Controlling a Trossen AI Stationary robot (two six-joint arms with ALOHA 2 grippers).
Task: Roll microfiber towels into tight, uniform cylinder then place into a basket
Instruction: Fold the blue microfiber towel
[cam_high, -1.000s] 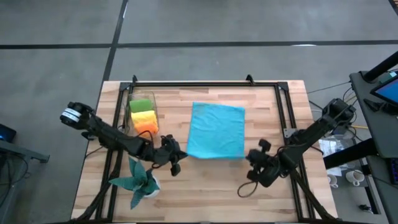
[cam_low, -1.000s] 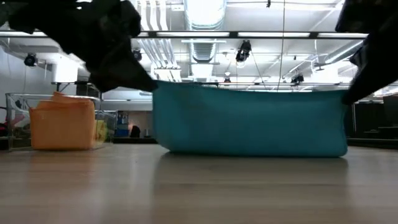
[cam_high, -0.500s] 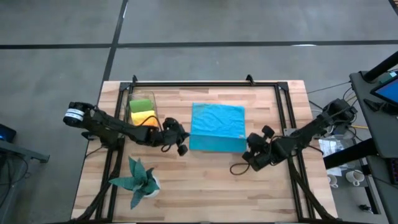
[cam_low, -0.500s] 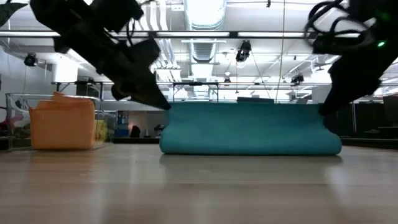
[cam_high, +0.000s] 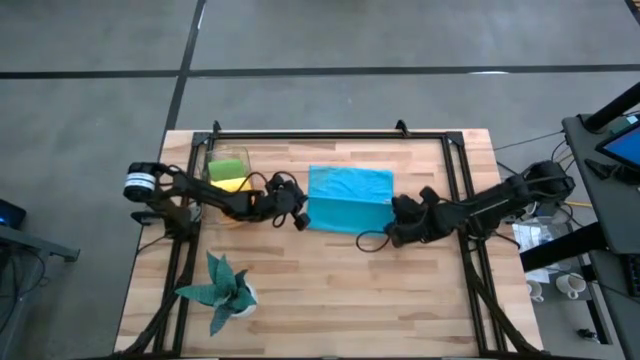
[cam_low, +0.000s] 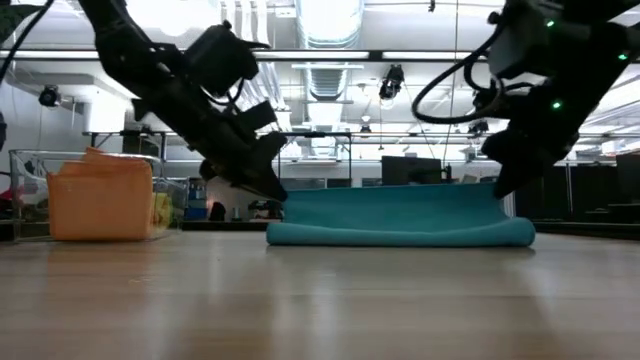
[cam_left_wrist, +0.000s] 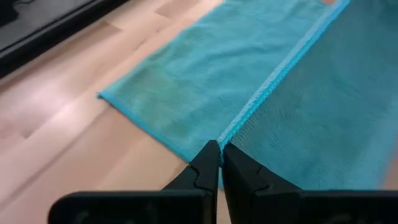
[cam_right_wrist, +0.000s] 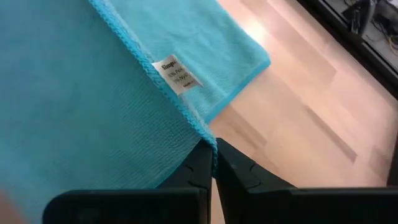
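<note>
Blue towel (cam_high: 348, 198) — soft cloth; table (cam_high: 330, 300) — wood.

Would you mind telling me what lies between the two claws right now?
Only the blue towel: the left claw and right claw each pinch a near corner, folding it. The high view shows it.

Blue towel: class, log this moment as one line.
blue towel: near edge folded over | left gripper: pinching left corner | right gripper: pinching right corner

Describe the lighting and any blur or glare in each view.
Low view: bright ceiling lights backlight both arms into silhouettes; the table shows soft sheen. High view: even, shadowless. Left wrist view: blue towel evenly lit, fairly sharp. Right wrist view: towel label slightly soft.
</note>
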